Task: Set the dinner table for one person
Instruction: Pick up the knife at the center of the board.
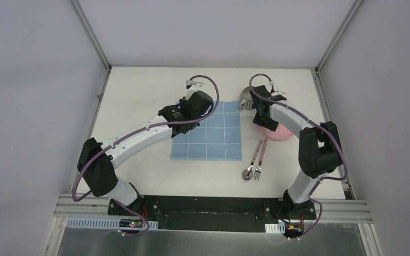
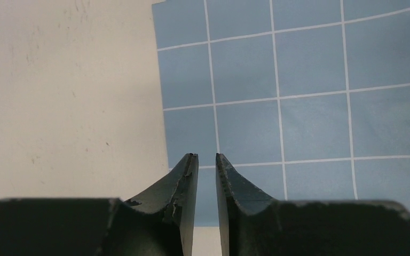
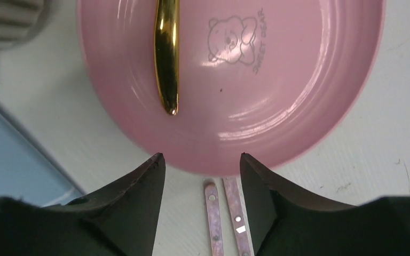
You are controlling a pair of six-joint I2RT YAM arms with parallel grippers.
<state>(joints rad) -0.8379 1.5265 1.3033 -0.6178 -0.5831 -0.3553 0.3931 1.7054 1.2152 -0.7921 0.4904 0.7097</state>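
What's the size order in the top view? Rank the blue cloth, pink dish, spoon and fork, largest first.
1. Blue cloth, clearly largest.
2. Pink dish, partly hidden under the right arm, so only probably second.
3. Spoon and fork: alike, not ranked.

Top camera high at 6 o'clock edge, facing down on dinner table (image 1: 139, 96). Wrist cameras close, downward: left shares cloth (image 2: 299, 80); right shares pink bowl (image 3: 229, 80), cloth's 3 o'clock.

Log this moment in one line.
left fingers: slightly parted, empty, over blue cloth | right fingers: open, empty, by pink bowl rim | spoon, fork: on table
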